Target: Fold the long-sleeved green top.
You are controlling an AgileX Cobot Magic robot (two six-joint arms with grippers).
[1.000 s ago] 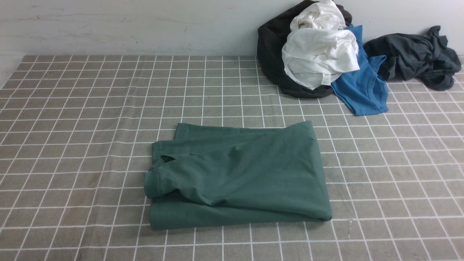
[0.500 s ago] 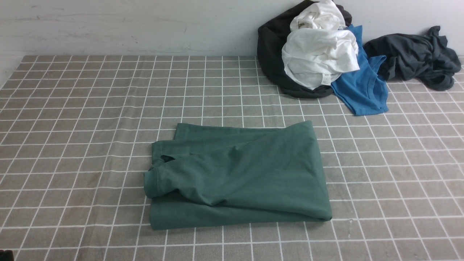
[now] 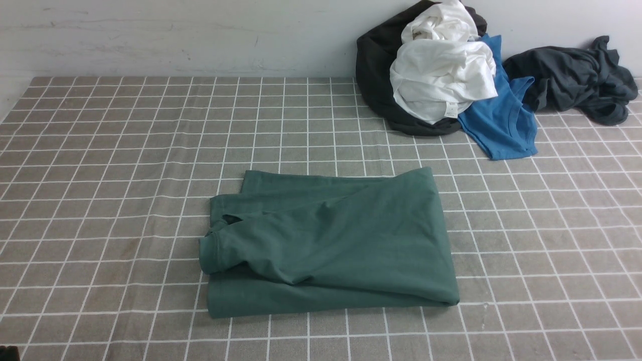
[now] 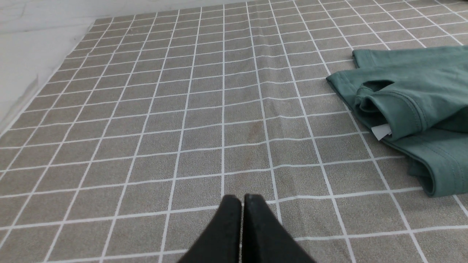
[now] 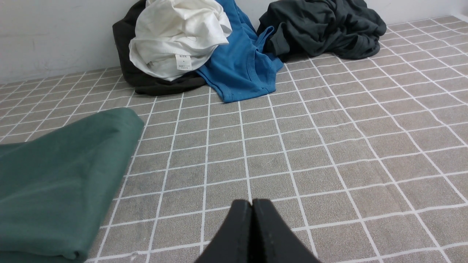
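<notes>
While both tools pressed together, green top lies folded; white neck label unreadable.

The checked tablecloth is viewed from above toward twelve o'clock, while low wrist views are shared at the green long-sleeved top.

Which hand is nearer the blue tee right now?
The right hand, shut, faces the blue tee across open cloth. The left hand, also shut, is beyond the green top, farther off.
</notes>
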